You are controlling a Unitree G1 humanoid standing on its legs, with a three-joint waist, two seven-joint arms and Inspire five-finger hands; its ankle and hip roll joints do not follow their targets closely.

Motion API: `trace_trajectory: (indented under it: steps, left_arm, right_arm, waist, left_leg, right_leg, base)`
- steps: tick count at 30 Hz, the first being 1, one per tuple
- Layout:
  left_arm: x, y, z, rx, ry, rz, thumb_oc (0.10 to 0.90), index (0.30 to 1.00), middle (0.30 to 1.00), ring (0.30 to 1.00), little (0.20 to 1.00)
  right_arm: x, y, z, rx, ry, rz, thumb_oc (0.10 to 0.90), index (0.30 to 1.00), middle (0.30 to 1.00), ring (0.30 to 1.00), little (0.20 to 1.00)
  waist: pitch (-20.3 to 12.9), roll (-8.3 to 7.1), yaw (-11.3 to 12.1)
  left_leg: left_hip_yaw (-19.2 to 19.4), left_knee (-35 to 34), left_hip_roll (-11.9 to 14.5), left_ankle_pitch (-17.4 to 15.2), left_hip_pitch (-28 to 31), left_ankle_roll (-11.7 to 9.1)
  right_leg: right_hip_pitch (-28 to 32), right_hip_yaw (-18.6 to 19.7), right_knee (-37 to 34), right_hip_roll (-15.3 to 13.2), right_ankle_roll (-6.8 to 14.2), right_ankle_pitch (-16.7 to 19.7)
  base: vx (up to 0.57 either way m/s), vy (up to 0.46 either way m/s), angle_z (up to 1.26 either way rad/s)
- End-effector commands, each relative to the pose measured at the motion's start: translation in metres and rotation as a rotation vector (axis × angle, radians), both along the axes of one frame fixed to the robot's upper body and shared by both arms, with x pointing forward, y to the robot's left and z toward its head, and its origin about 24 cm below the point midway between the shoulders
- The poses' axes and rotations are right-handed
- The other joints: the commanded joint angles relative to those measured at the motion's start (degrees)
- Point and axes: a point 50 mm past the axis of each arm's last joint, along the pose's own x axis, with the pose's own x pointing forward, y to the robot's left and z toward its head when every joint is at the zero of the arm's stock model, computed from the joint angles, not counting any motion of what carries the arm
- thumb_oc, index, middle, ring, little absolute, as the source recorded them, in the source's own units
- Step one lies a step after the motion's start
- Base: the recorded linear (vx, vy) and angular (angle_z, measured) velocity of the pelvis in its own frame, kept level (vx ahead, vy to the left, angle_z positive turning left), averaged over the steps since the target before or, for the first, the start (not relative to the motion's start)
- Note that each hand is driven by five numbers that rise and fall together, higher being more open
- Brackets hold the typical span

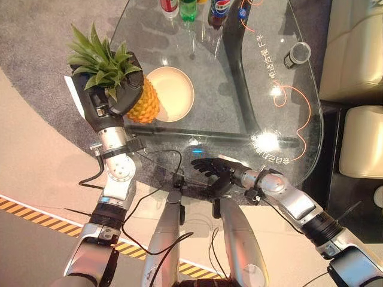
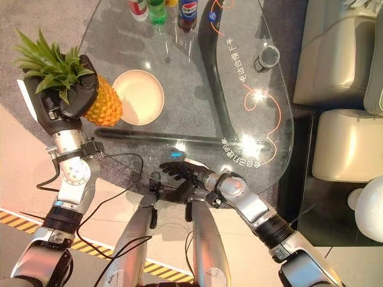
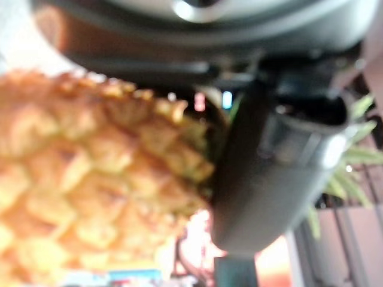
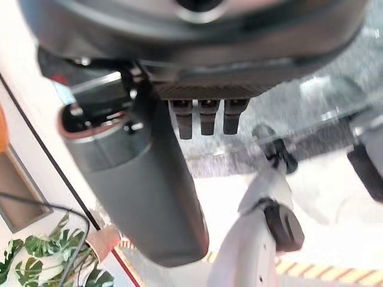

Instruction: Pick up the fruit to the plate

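Left robot hand curled tight around pineapple, gripping just below the leafy crown; fruit held above the glass tabletop edge, just beside the round cream plate, overlapping its near rim. Right robot hand hovers at the tabletop's near edge, fingers loosely spread, holding nothing. 3 bottles stand at far edge.

Glass counter stood on grey carpet. Plate lay near its left edge. Three bottles stood in row at far edge. Small dark-rimmed jar sat near right edge.
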Motion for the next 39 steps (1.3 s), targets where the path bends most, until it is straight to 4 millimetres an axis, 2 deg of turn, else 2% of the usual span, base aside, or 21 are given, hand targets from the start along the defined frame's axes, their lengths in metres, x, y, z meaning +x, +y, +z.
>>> trace_trajectory:
  steps: [1,9,23,28,39]
  left_arm:
    - [-0.018,-0.011,0.064,0.084,-0.381,-0.001,0.1,0.3,0.3,0.3,0.2]
    - [-0.019,-0.015,0.081,0.094,-0.501,0.08,0.1,0.3,0.3,0.3,0.2]
    - [-0.016,-0.032,0.108,0.1,-0.623,0.092,0.1,0.3,0.3,0.3,0.2]
    - [-0.013,-0.023,0.118,0.037,-0.618,0.117,0.1,0.3,0.3,0.3,0.2]
    - [0.001,-0.003,0.141,0.023,-0.565,0.181,0.1,0.3,0.3,0.3,0.2]
  right_arm:
    - [-0.006,0.028,0.013,0.128,0.013,0.129,0.8,0.9,0.9,0.9,0.9]
    - [-0.002,0.031,0.014,0.124,0.025,0.127,0.8,0.9,0.9,0.9,0.9]
    - [0.008,0.031,0.02,0.127,0.022,0.091,0.8,0.9,0.9,0.9,0.9]
    - [0.011,0.029,0.021,0.129,0.014,0.079,0.8,0.9,0.9,0.9,0.9]
    - [0.016,0.023,0.024,0.148,0.003,0.045,0.8,0.9,0.9,0.9,0.9]
  waist:
    - [-1.5,0.98,-1.2]
    - [-1.5,0.8,-1.9]
    - [-1.5,0.7,-3.1]
    - [-1.5,0.62,-3.7]
    - [-1.5,-1.21,-5.1]
  left_leg:
    - [1.5,8.7,-1.9,-5.9,-3.2,0.3]
    - [1.7,10.7,-2.1,-6.2,-8.5,0.0]
    - [2.1,14.2,-2.5,-7.2,-16.3,0.1]
    - [2.3,15.1,-2.6,-7.4,-17.5,0.0]
    - [2.7,18.1,-2.3,-8.0,-22.0,-0.8]
  right_leg:
    - [0.0,1.7,-4.9,1.2,2.2,3.5]
    - [-5.8,2.0,-3.9,1.4,2.2,4.1]
    - [-14.1,2.9,-1.5,2.2,2.7,4.7]
    - [-15.2,3.5,-0.9,2.5,2.8,4.8]
    - [-18.9,3.7,0.1,2.7,2.8,5.9]
  base:
    - [0.0,0.049,0.0]
    - [-0.01,0.025,-0.06]
    - [0.0,0.022,-0.02]
    - [0.0,0.035,-0.1]
    - [0.0,0.008,-0.03]
